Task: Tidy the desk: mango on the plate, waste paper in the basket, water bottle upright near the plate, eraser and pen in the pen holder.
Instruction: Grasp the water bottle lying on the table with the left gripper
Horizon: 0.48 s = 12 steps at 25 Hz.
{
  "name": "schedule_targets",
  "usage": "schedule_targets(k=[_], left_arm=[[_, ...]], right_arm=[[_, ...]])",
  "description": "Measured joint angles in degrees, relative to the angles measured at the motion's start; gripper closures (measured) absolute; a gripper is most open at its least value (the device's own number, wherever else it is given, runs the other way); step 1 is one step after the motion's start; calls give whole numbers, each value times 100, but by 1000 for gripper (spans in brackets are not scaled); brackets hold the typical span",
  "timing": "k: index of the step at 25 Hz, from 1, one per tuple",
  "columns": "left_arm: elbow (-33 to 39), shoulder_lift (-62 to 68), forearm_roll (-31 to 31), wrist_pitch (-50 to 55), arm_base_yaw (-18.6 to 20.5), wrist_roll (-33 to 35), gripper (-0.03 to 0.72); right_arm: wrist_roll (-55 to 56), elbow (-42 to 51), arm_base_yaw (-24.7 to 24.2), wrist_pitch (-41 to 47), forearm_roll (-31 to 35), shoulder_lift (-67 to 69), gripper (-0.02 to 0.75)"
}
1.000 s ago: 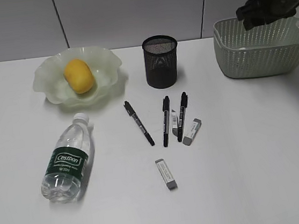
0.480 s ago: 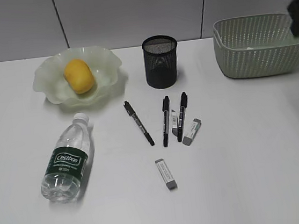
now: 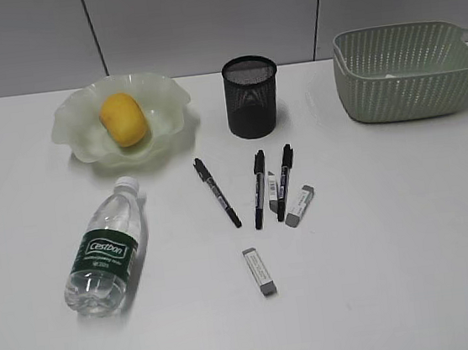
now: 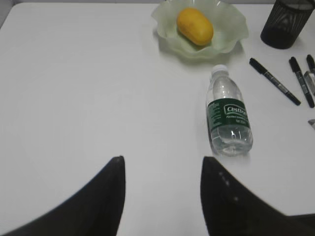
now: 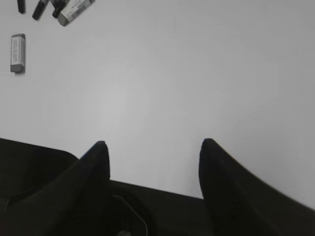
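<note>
The mango [image 3: 123, 118] lies in the wavy-rimmed green plate [image 3: 77, 129] at the back left. The water bottle [image 3: 106, 250] lies on its side in front of the plate. The black mesh pen holder [image 3: 252, 95] stands at the back centre. Three black pens [image 3: 217, 192] and several grey erasers [image 3: 260, 271] lie in front of it. The basket [image 3: 405, 79] is at the back right; a bit of white, perhaps the waste paper [image 3: 389, 75], shows inside. My left gripper [image 4: 162, 162] is open and empty, short of the bottle [image 4: 228, 118]. My right gripper [image 5: 152, 146] is open and empty over bare table.
The white table [image 3: 395, 249] ends at a grey tiled wall behind. In the right wrist view, an eraser [image 5: 17, 52] and pen tips lie at the top left, and the table's near edge runs just under the fingers.
The right arm, over the basket a second ago, has drawn back toward the table's near edge and left the exterior view. Nothing on the table has moved.
</note>
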Motion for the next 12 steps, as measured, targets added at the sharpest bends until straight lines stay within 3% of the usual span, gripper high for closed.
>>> schedule_targets(k=[6,12], left_arm=[[-74,1275,-149,-190,0,226,298],[-473,3552,-355,-1066,0,396,293]], right_arm=[[-75,495,11,215,-41,-1877,285],[-101,534,11,273,-41,-2858,336]])
